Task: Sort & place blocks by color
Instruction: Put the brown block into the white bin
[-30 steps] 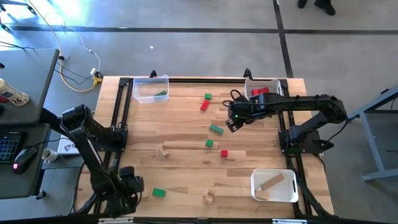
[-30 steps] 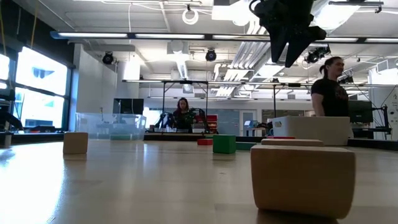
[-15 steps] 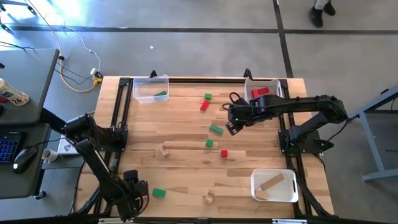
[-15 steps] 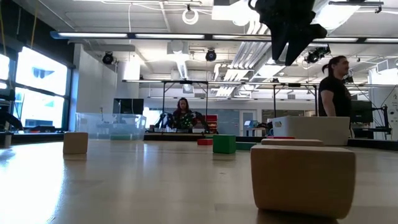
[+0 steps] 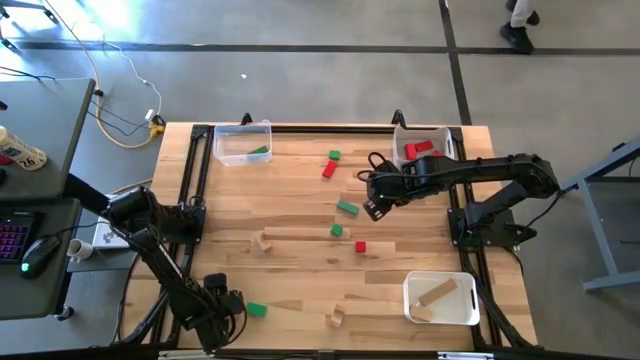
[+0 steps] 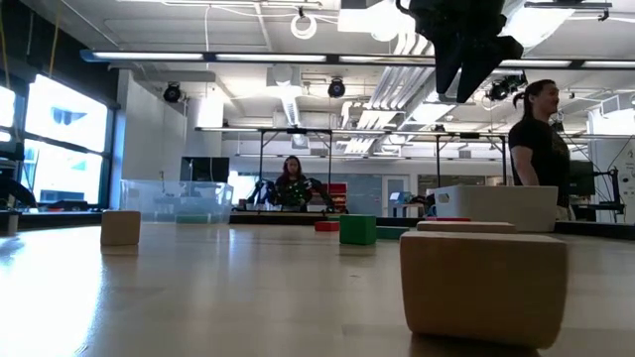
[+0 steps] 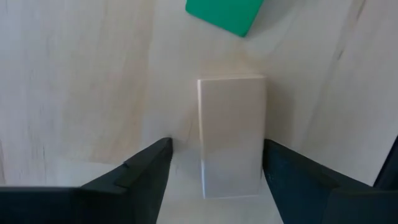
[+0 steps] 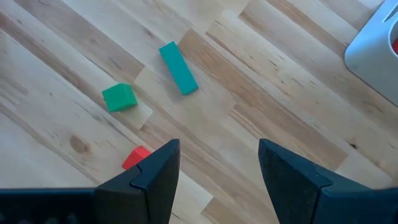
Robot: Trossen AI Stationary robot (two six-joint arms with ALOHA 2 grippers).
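Observation:
My left gripper (image 5: 226, 306) is low over the table's near left corner, pointing down and open. Its fingers stand on either side of a plain light-wood block (image 7: 231, 134) that lies flat on the table. A green block (image 7: 225, 14) lies just beyond it, and the high view shows this green block (image 5: 256, 310) beside the gripper. My right gripper (image 5: 372, 205) hangs open and empty high above the middle right. Below it lie a green bar (image 8: 178, 67), a green cube (image 8: 119, 98) and a red block (image 8: 137, 157).
A clear bin (image 5: 243, 143) with a green piece stands far left. A bin (image 5: 425, 145) with red pieces stands far right, and a white bin (image 5: 440, 298) with plain wood pieces near right. Loose blocks: green (image 5: 334, 155), red (image 5: 328, 170), plain (image 5: 264, 241), plain (image 5: 335, 318). People stand beyond the table.
My left gripper has sunk toward the table and shifted a little toward the green block at the near edge, staying open. The blocks have not moved.

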